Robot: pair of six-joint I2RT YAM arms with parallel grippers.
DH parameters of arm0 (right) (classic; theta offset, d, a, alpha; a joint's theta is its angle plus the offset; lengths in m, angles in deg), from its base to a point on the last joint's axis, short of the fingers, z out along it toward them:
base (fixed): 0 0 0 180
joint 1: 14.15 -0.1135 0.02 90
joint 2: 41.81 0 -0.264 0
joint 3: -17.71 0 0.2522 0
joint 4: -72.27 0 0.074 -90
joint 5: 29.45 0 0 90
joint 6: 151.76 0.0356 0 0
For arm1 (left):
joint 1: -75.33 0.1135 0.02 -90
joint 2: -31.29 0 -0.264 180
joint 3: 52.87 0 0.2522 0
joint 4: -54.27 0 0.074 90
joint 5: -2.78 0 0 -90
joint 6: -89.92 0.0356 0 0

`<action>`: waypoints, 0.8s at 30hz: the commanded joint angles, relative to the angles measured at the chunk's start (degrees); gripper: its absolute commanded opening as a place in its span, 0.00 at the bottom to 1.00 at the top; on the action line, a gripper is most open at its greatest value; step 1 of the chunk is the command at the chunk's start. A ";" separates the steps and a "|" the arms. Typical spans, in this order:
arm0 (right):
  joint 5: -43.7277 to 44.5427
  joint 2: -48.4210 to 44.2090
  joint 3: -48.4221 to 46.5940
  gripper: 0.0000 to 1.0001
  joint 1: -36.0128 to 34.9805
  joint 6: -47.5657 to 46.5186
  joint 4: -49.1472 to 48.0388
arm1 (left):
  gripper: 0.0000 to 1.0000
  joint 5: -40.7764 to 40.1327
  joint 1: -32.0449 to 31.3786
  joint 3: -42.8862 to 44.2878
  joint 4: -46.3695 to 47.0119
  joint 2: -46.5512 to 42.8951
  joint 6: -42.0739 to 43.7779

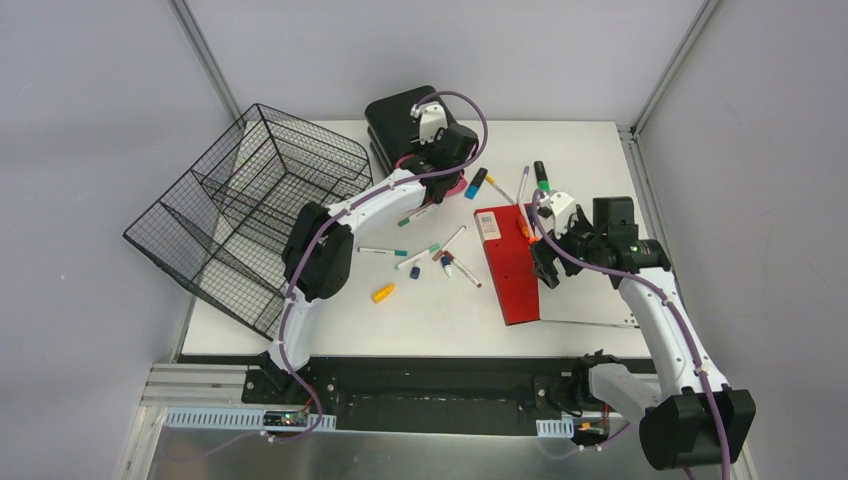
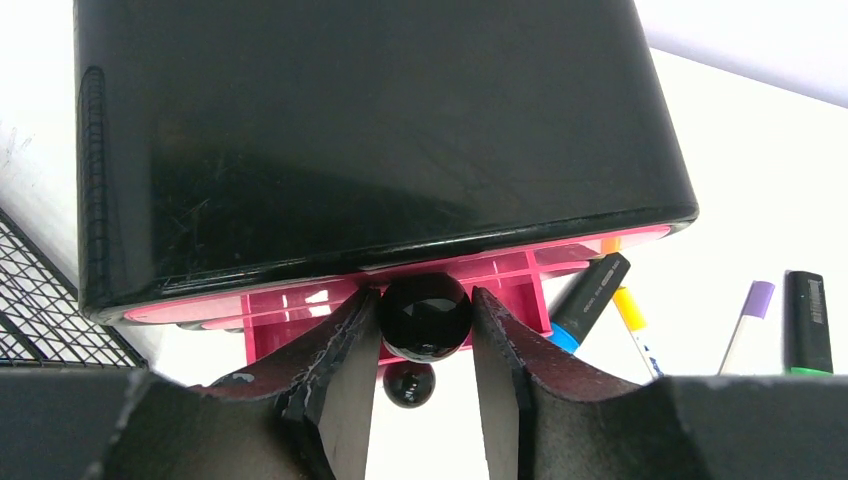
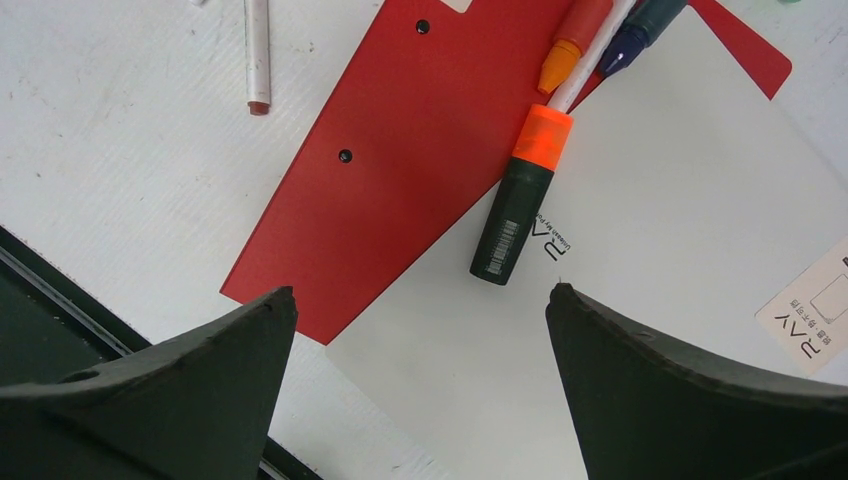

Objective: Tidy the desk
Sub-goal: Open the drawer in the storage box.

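Observation:
The white desk (image 1: pixel 440 310) carries a black box (image 1: pixel 405 120) with a pink drawer (image 2: pixel 300 320) at its base. My left gripper (image 2: pixel 425 300) reaches to that drawer, and its fingers press both sides of the drawer's round black knob (image 2: pixel 424 315). A notebook lies at the right with its red cover (image 1: pixel 510 265) flipped open and the white page (image 3: pixel 650 250) showing. My right gripper (image 3: pixel 422 292) hangs open above that page. An orange highlighter (image 3: pixel 520 200) lies on the page just beyond the fingertips, across the cover's edge.
A black wire basket (image 1: pixel 250 210) lies tipped at the desk's left edge. Several pens and markers (image 1: pixel 430 250) are scattered mid-desk, with an orange cap (image 1: pixel 383 293) nearer the front. A blue-ended marker (image 2: pixel 590 300), a purple pen (image 2: pixel 748 325) and a green highlighter (image 2: pixel 808 325) lie right of the drawer.

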 commanded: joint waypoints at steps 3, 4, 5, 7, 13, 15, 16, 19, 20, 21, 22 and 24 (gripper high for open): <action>0.50 0.25 0.49 1.00 -0.59 -1.02 -1.84 | 0.36 -1.15 0.74 1.06 0.87 -1.09 0.40; 0.55 0.30 0.51 1.00 -0.62 -1.03 -1.83 | 0.35 -1.15 0.74 0.95 0.81 -1.18 0.49; 0.51 0.33 0.51 1.00 -0.67 -1.07 -1.80 | 0.33 -1.15 0.76 0.86 0.83 -1.30 0.46; 0.59 0.41 0.53 1.00 -0.79 -1.11 -1.79 | 0.27 -0.86 0.74 0.56 0.88 -1.60 0.47; 1.01 0.77 0.51 1.00 -1.16 -1.29 -1.78 | 0.04 3.05 0.34 -2.32 0.92 -4.04 -1.38; 1.11 0.88 0.51 1.00 -1.29 -1.22 -1.81 | 0.00 3.70 -0.42 -3.95 1.07 -5.42 -2.33; 1.19 1.02 0.51 1.00 -1.38 -1.21 -1.80 | 0.00 3.89 -0.98 -4.72 1.26 -6.29 -2.62; 1.42 1.20 0.51 1.00 -1.64 -1.20 -1.79 | 0.00 3.97 -2.81 -7.31 1.79 -8.23 -3.26; 1.46 1.29 0.51 1.00 -1.67 -1.20 -1.80 | 0.00 4.02 -3.34 -8.30 1.99 -8.89 -3.56; 1.59 1.35 0.51 1.00 -1.80 -1.20 -1.85 | 0.00 4.10 -3.86 -9.17 2.22 -9.48 -3.88; 1.64 1.39 0.45 1.00 -1.82 -1.20 -1.83 | 0.00 4.20 -4.24 -9.93 2.48 -9.95 -3.99; 1.65 1.35 0.50 1.00 -1.95 -1.20 -1.85 | 0.00 4.28 -4.64 -11.07 2.81 -10.59 -4.17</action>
